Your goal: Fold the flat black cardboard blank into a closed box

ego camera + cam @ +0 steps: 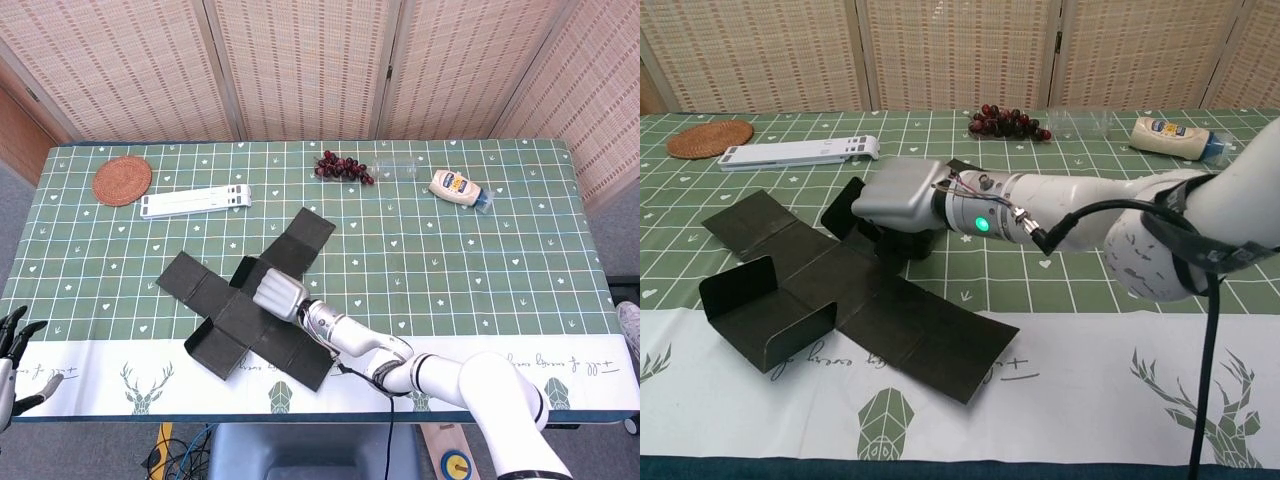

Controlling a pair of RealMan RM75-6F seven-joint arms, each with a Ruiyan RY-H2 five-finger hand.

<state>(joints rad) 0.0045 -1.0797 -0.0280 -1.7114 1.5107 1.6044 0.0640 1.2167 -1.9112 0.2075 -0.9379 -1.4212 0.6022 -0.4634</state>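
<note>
Right hand on the blank

The right hand (pixel 898 195) presses its fingers down on the black blank (pixel 250 305), which lies skewed near the table's (pixel 450 260) front edge; left hand (pixel 12 345) idle, spread, off-table.

The black cardboard blank (pixel 250 315) lay unfolded on the surface (pixel 480 270), a cross of matte black panels set askew to the surface's edges. Its long arm ran from 7 o'clock, near the front edge, toward 1 o'clock, ending in a flat panel pointing at the far side. The cross arm reached out to 10 o'clock and down to 5 o'clock. In the chest view the blank (pixel 840 290) had three side flaps standing upright: two at the nearest left panel, one beside the centre. The remaining panels lay flat, creases visible between them.
</note>
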